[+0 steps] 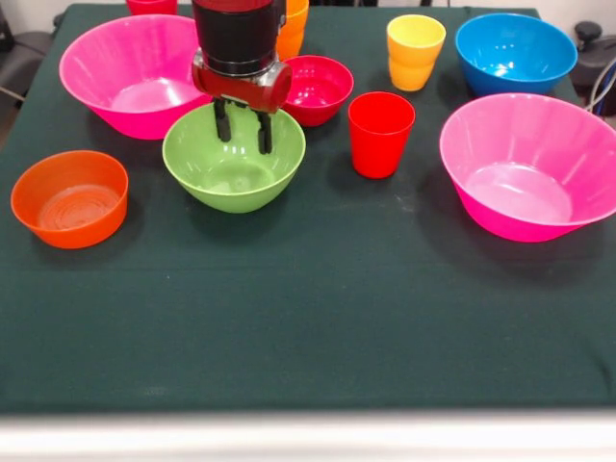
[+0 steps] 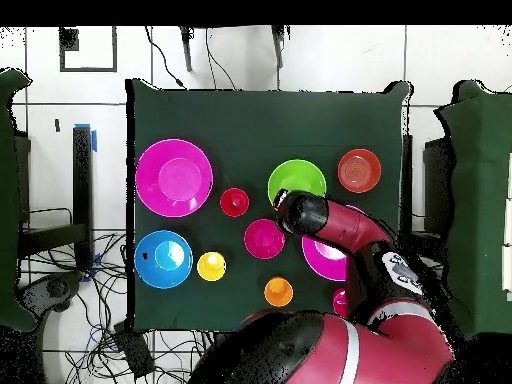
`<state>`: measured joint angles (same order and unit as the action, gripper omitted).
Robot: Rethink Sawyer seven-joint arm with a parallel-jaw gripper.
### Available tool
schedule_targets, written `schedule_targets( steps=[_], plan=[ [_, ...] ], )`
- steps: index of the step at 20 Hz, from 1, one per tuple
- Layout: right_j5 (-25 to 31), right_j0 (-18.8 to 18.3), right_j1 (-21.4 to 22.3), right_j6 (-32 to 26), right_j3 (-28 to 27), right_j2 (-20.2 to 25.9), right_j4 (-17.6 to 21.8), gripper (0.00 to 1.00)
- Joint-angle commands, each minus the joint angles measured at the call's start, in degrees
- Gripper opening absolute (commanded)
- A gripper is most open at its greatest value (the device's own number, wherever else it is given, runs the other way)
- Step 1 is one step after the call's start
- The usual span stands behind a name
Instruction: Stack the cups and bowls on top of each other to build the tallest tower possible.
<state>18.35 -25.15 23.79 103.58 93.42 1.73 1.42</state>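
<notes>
Gripper (image 1: 243,133) poised over the far rim of the glossy lime-green plastic bowl (image 1: 234,166), two dark fingers (image 1: 264,132) parted, both inside the rim, nothing yet clamped between them. Bowl directly beneath, upright, mouth facing up, axis vertical, resting on the dark green tablecloth (image 1: 308,318).

Just behind the gripper, small crimson plastic bowl (image 1: 318,89); a large hot-pink plastic bowl (image 1: 135,69) close to one side, touching or nearly touching the green rim. Red plastic tumbler (image 1: 380,133) near on the other side, upright, open end up. Small orange plastic bowl (image 1: 70,197) further off to the pink-bowl side. Yellow tumbler (image 1: 415,51), blue bowl (image 1: 516,52) and second hot-pink bowl (image 1: 529,164) well apart. An orange tumbler (image 2: 278,291) mostly hidden behind the arm in the front view, plain from overhead.

No tower begun; every vessel standing alone.

Likely trouble: a pinch on a thin, sloped, glossy rim slipping, letting the bowl swing or drop. Also a risk of knocking the crimson or pink bowl while lifting, given how closely they crowd it.
</notes>
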Motion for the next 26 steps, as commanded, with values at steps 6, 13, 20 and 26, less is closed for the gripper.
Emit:
schedule_targets(
  steps=[6, 13, 20, 26],
  plan=[
    [2.5, 0.7, 1.1, 2.4, -2.9, 6.3, 0.8, 1.0],
    [8.6, 1.4, 5.5, 1.4, -2.9, 5.8, 0.2, 1.0],
    [6.4, -0.1, 4.4, 1.1, -3.2, 8.3, 0.2, 1.0],
    [7.7, 1.5, 1.9, 2.6, -6.6, 6.6, -0.1, 1.0]
  ],
)
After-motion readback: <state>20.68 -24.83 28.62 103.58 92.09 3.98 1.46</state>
